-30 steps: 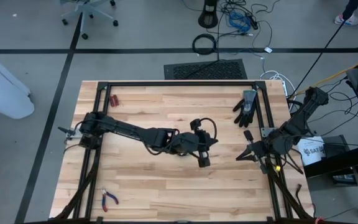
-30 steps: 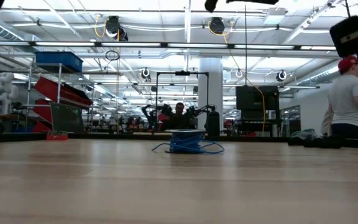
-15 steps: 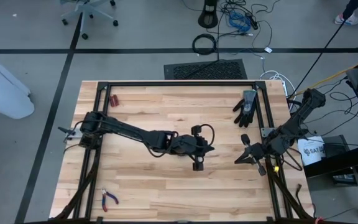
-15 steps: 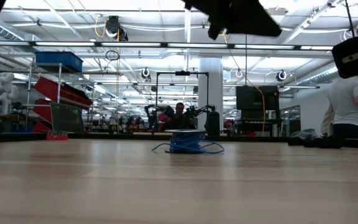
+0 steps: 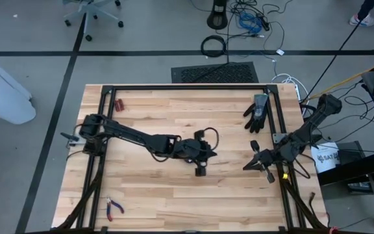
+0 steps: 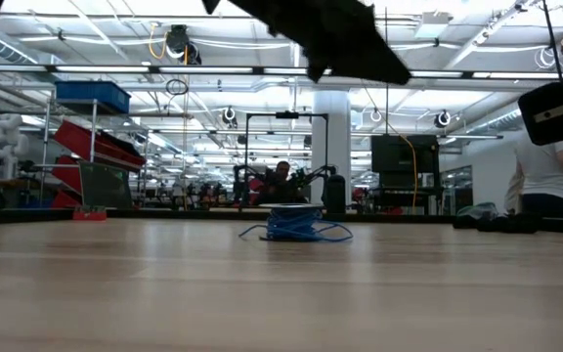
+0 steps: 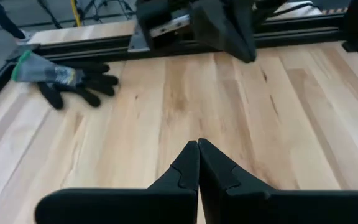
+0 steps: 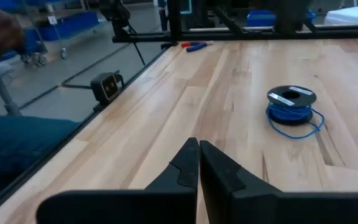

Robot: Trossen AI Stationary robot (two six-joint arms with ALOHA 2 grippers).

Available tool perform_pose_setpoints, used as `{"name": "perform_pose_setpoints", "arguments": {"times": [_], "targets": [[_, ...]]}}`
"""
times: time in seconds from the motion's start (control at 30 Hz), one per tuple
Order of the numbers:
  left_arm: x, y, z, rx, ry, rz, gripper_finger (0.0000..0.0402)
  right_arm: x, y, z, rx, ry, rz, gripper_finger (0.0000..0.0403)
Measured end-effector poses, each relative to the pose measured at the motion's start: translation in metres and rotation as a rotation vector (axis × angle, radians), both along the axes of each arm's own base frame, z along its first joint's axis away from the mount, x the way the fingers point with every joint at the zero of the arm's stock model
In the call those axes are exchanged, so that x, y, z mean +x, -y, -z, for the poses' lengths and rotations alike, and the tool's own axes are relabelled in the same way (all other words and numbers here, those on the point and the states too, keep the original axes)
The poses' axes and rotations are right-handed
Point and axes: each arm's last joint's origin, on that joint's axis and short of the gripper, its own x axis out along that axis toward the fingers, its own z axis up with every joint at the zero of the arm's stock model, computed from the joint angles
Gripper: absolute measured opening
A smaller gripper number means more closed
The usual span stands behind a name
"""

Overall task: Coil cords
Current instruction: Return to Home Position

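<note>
- The cords [image 8: 289, 109], thin blue cable wound on a small round dark spool [image 8: 291, 94], sit around the middle of the table [image 5: 161, 192]. Loose loops spill onto the wood.
- We cannot read the pale strip on the spool's top.
- The right gripper [image 8: 199, 155] is well apart to the right, its fingers pressed together on nothing.
- The left gripper [image 7: 198, 154] hangs over mid-table, likewise closed and empty.
- A black glove [image 7: 64, 79] with a green cuff lies far right, and red-handled pliers [image 5: 113, 208] lie near left.
- The table is pale wooden planks in a black metal frame.
</note>
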Motion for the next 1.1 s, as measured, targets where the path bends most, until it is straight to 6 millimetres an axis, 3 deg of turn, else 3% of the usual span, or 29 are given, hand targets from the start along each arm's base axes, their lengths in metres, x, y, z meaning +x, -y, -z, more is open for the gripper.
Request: {"name": "perform_pose_setpoints", "arguments": {"times": [0.17, 0.6, 0.87, 1.1], "targets": [[-0.025, -0.006, 0.004, -0.018, 0.025, -0.045, 0.0002, 0.002, 0.002, -0.001, 0.021, 0.012, -0.021, 0.0], [-0.118, -0.017, 0.001, -0.043, 0.177, -0.131, 0.0001, 0.005, 0.007, -0.005, 0.03, 0.045, -0.043, 0.0], [-0.176, -0.028, 0.022, -0.093, 0.296, -0.148, 0.0001, 0.006, 0.01, -0.005, 0.033, 0.044, -0.044, 0.0], [-0.207, -0.034, 0.036, -0.108, 0.332, -0.162, 0.0001, 0.009, 0.015, -0.006, 0.004, 0.064, -0.005, 0.0]]}}
